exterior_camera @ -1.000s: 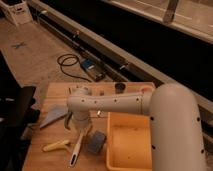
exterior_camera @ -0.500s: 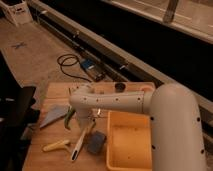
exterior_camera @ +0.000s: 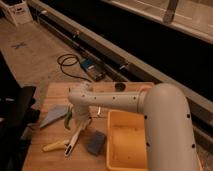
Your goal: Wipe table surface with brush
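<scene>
We find the gripper [exterior_camera: 70,119] low over the tabletop [exterior_camera: 59,93]; it is shut; the brush [exterior_camera: 75,140] lies just beside it, between yellow tool [exterior_camera: 55,146] and block [exterior_camera: 96,142]; we judge the step to be the grasp; the next move needs a firm hold before sweeping.

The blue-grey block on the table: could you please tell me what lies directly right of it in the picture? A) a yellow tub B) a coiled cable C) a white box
A: the blue-grey block lies next to the yellow tub's left wall; the gripper is further left, by the brush.
</scene>
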Tool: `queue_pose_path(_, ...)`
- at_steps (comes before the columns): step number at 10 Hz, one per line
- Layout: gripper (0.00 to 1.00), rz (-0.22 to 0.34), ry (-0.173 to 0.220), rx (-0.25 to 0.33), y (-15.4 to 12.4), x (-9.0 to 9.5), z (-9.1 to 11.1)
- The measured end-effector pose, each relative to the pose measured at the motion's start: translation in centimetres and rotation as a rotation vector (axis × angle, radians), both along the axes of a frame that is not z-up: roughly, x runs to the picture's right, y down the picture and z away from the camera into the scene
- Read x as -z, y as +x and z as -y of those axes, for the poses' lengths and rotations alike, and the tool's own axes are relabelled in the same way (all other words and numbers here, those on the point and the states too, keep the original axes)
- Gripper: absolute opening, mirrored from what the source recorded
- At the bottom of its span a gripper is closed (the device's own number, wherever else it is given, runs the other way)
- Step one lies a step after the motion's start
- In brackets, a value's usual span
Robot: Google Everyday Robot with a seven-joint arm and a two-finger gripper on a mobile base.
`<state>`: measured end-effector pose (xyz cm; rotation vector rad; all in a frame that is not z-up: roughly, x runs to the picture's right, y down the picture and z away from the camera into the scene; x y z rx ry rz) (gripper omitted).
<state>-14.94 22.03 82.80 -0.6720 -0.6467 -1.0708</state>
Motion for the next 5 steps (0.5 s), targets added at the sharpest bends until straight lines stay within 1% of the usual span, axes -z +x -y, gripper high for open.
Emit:
queue_pose_path(1, 0.00, 0.020, -0.003, 0.008, -0.6, 0.5, -0.3)
queue_pose_path(3, 0.00, 0.057, -0.022, 0.033, -1.3, 2.2, -1.6)
queue_pose_path(4, 0.00, 0.064, -0.036, 0.052, -1.1, 3.2, -2.4)
queue_pose_path(5, 0.00, 0.066, -0.063, 0.071, -0.7, 3.9, -3.4)
